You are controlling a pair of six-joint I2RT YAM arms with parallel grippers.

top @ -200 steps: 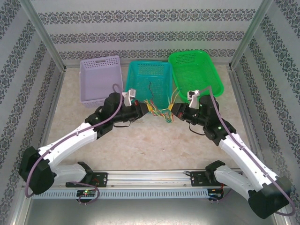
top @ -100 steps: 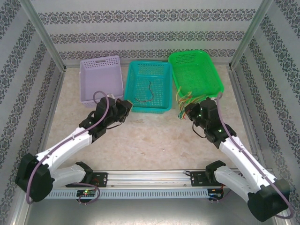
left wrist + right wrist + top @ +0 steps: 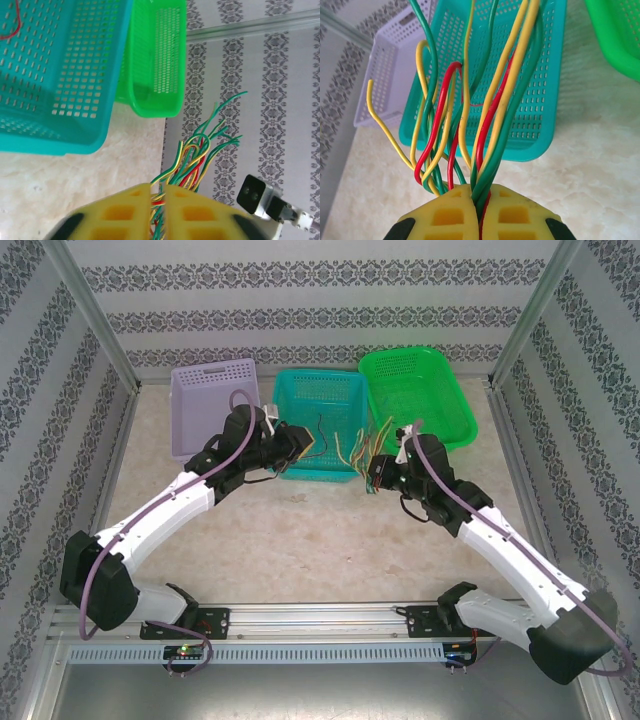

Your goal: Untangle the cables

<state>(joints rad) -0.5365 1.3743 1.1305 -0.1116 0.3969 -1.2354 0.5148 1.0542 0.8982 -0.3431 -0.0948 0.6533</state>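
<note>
Your right gripper (image 3: 479, 215) has its yellow fingers (image 3: 445, 215) pressed almost together on the cables (image 3: 481, 175); green, yellow and red strands rise from the pinch and fan out in front of the teal basket (image 3: 545, 75). From above, you see that gripper (image 3: 372, 472) well above the table (image 3: 330, 540), just before the teal basket's (image 3: 318, 375) near right corner; the cables (image 3: 362, 448) spread up from it, between the teal basket and the green basket (image 3: 410, 352).

Your left gripper (image 3: 157, 210) has its fingers (image 3: 125, 212) a narrow slot apart; the cables (image 3: 176, 176) are seen through that slot and splay out beyond it; they are not between the pads but held in the right gripper. From above, the left gripper (image 3: 300, 443) sits at the teal basket's near left side, pointing across at the right one.

A dark strand (image 3: 319, 430) lies apart from the bundle, on the teal basket's floor; the purple basket (image 3: 212, 367) stands to its left.
</note>
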